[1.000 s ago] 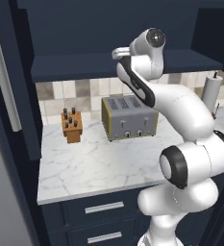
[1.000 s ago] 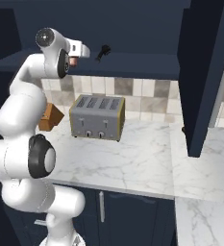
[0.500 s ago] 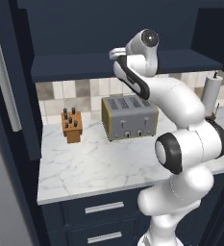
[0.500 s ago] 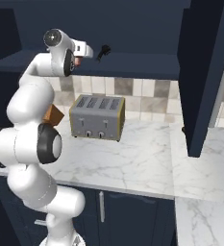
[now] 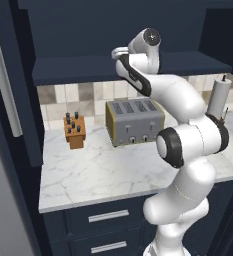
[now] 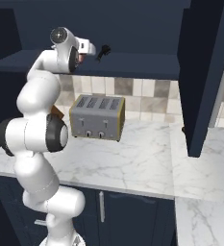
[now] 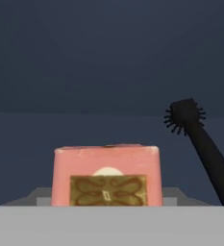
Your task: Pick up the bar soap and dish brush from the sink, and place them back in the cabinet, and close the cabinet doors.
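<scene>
The pink-red bar soap (image 7: 106,166) sits dead centre right in front of the hand camera, its patterned face toward me. From the right it shows as a reddish patch (image 6: 80,57) in my gripper (image 6: 87,52), which is shut on it just over the cabinet's navy shelf (image 6: 142,62). The black dish brush (image 7: 200,144) lies on that shelf just right of the soap, bristly head pointing deeper in; it is also seen from the right base view (image 6: 103,51). Both cabinet doors stand open: the left one (image 5: 5,85) and the right one (image 6: 200,72). The sink is out of view.
A silver toaster (image 5: 134,121) stands on the marble counter (image 5: 98,170) below the shelf. A wooden knife block (image 5: 74,131) is to its left and a tall pale canister (image 5: 219,95) to its right. Navy drawers (image 5: 108,216) run under the counter.
My hand has eased a little deeper into the cabinet, carrying the soap. The arm's elbow has swung round. The brush has not moved.
</scene>
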### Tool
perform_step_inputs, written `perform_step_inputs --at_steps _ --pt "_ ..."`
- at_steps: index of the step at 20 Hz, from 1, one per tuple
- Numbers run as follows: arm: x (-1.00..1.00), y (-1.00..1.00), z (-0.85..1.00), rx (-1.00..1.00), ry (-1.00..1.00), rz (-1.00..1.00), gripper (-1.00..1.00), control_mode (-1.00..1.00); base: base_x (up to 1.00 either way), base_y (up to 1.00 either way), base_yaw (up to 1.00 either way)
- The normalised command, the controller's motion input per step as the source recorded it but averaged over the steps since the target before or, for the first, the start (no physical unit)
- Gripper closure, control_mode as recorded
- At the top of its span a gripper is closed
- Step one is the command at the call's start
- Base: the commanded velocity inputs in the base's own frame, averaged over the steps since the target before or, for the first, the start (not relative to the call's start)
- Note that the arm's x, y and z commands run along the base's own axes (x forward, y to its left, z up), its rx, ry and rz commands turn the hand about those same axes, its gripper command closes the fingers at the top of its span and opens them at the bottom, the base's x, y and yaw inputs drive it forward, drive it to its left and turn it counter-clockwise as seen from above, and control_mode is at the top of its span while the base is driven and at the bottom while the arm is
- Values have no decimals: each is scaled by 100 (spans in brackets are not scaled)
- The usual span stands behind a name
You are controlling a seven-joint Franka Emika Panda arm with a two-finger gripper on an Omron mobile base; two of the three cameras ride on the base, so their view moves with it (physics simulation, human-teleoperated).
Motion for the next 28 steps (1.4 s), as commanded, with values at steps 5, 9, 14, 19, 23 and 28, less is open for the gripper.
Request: perform_step_inputs --at_steps 5,9,14,19,23,28 --pt "40 0 -21 0 0 1 100 -100 0 0 0" --pt "9 0 -4 0 3 2 100 -100 0 0 0" --pt "0 0 0 0 0 1 100 -100 0 0 0" --pt "5 0 -22 0 0 0 100 -100 0 0 0" --pt "4 0 -24 0 0 0 100 -100 0 0 0" --pt "0 0 0 0 0 0 100 -100 0 0 0"
